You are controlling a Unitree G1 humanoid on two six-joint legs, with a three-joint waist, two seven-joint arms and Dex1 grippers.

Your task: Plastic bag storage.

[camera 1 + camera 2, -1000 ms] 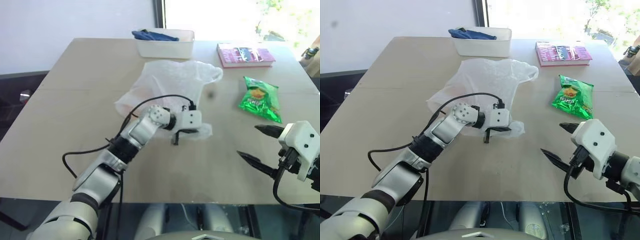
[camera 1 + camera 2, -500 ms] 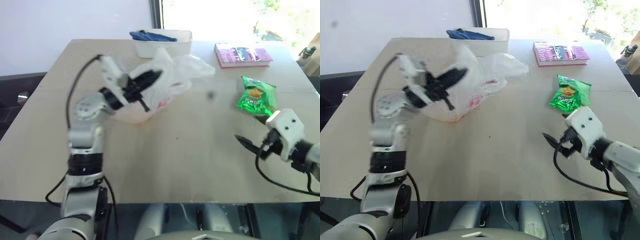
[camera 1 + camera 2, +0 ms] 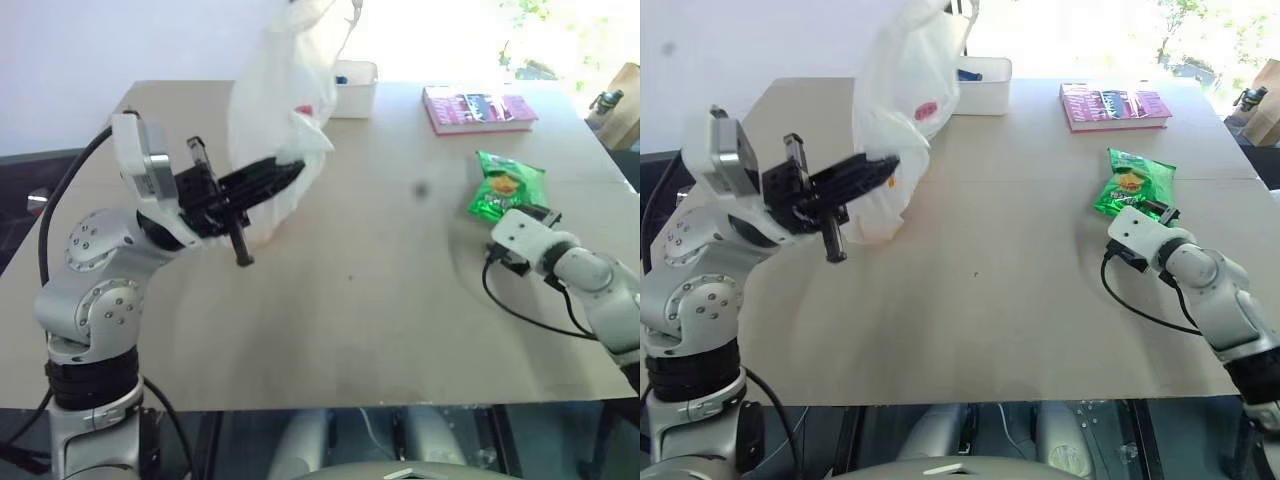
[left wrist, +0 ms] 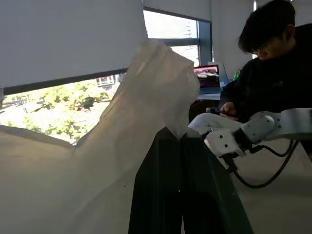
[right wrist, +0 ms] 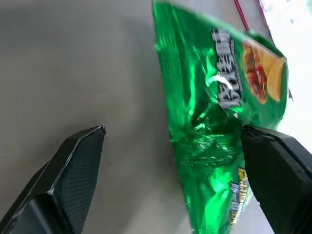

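The left pincer (image 3: pixel 262 181) is clenched on the plastic bag (image 3: pixel 285 95), holding it up above the tabletop (image 3: pixel 380 300) so the crinkly film with its red print hangs beside the white tray (image 3: pixel 357 75). The right pincer (image 5: pixel 170 180) is spread wide, its 2 fingers low over the tabletop at the near end of the green chip packet (image 3: pixel 506 184). A pink book (image 3: pixel 478 108) lies farther back.

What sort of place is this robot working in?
Probably an office or lab. A plain work table stands by a bright window, and beyond it a person sits near an open laptop. A book lies on the table.
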